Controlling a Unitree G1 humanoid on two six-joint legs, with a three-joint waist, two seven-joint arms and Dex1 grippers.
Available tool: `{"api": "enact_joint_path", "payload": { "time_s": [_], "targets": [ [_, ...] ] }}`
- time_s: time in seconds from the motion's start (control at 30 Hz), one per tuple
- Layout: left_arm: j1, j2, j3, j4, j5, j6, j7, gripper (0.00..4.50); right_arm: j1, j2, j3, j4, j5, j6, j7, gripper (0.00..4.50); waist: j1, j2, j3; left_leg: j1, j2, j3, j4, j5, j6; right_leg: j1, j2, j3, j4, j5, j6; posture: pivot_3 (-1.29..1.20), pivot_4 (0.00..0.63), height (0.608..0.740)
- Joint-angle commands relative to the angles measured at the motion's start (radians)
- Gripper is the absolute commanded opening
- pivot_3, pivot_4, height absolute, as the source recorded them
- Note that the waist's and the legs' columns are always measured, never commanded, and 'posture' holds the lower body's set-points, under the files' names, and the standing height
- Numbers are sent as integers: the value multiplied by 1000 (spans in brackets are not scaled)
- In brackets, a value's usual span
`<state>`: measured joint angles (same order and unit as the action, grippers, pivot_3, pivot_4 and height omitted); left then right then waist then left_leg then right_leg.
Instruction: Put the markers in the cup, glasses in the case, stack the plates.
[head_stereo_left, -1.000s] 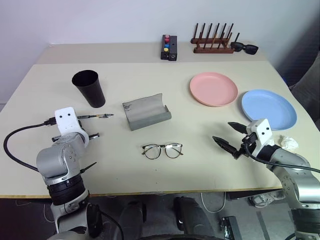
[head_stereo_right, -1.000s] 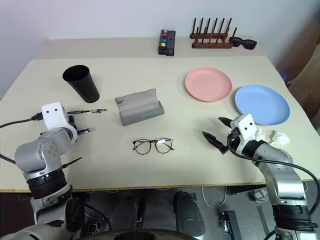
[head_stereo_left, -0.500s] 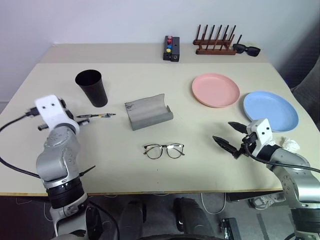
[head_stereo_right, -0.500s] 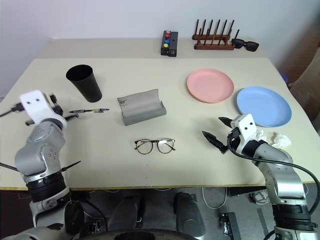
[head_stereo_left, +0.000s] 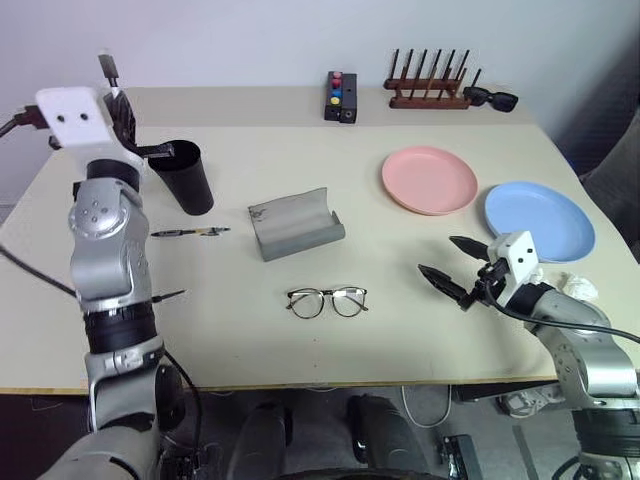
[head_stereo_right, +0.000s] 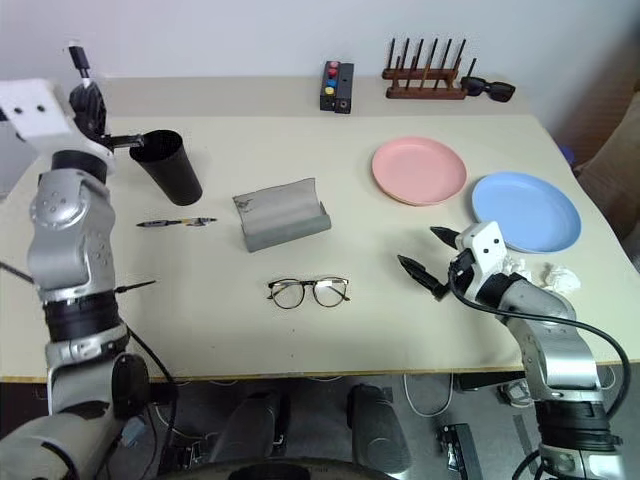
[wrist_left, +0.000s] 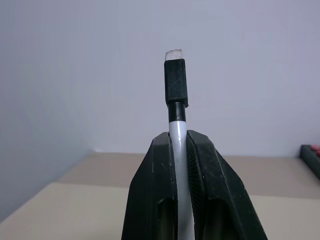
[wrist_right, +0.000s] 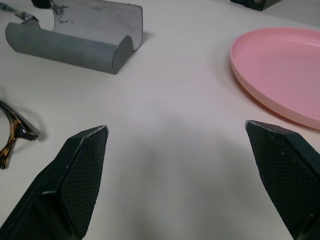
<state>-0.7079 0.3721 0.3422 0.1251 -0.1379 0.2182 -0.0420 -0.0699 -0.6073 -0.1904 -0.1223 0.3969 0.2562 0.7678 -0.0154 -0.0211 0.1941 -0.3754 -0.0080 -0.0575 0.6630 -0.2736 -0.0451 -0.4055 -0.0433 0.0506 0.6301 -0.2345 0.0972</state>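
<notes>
1. The left gripper (wrist_left: 179, 165) is raised beside the cup, its two black fingers closed on the white marker (wrist_left: 176, 107); the marker's white body runs up between the fingers and ends in a black cap with a pale tip.
2. The cup (head_stereo_left: 183, 177) is a tall, tapered matte black tumbler standing upright on the bench (head_stereo_left: 240, 330) toward its far left.
3. The dark marker (head_stereo_left: 190, 232) lies flat on the bench just in front of the cup, thin, with pale bands toward one end.
4. The case (head_stereo_left: 296, 224) is grey and long, lying open near the bench's middle with its flap standing up and a small dark mark on the flap.
5. The glasses (head_stereo_left: 326, 300) sit in front of the case, apart from it: clear lenses in thin dark rounded rims.
6. The pink plate (head_stereo_left: 429, 179) lies right of the case; the blue plate (head_stereo_left: 538, 220) lies near it, further right, not stacked.
7. The right gripper (head_stereo_left: 452, 268) hovers low over the bench right of the glasses, fingers spread wide and holding nothing.
</notes>
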Motion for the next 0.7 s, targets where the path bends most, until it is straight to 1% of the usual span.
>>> {"api": "enact_joint_path", "payload": {
  "time_s": [0.03, 0.2, 0.3, 0.4, 0.57, 0.7],
  "targets": [
    [-66, 26, -15, 161, 22, -145, -21, 44, -15, 9, -6, -42, 9, -2, -14, 4500, 0, 0, 0, 0, 0, 0, 0, 0, 0, 0, 0, 0, 0, 0, 0, 0, 150, 735],
    [-124, 34, -17, 350, 17, -280, -42, 44, -1, 14, -10, -80, 17, 13, -38, 4500, 2, 0, 0, -1, 0, 0, -1, 0, 0, -1, 0, 0, 0, 0, 1, 0, 150, 735],
    [-147, 30, -21, 423, 16, -331, -48, 44, 3, 16, -11, -94, 17, 22, -47, 4500, 5, 0, 0, -1, 0, 0, -1, 0, 0, -1, -1, 0, 0, 0, 1, 0, 150, 735],
    [-163, 21, -23, 466, 14, -361, -46, 44, 1, 17, -11, -105, 19, 32, -54, 4500, 3, 0, 0, -1, 0, 0, -1, 0, 0, -1, -1, 0, 0, 0, 2, 0, 150, 735],
    [-167, 9, -25, 488, 5, -383, -47, 44, -4, 15, -10, -115, 20, 45, -60, 4500, 2, 0, 0, -1, 0, -1, -1, 0, 0, -1, -1, 0, 0, 1, 3, 0, 150, 735],
    [-156, -4, -29, 483, 4, -386, -48, 1676, -15, 13, -7, -114, 18, 50, -58, 4500, 2, 0, 0, -1, 0, -1, -1, 0, 0, -1, -1, 0, 0, 1, 3, 0, 150, 735]
  ]
}}
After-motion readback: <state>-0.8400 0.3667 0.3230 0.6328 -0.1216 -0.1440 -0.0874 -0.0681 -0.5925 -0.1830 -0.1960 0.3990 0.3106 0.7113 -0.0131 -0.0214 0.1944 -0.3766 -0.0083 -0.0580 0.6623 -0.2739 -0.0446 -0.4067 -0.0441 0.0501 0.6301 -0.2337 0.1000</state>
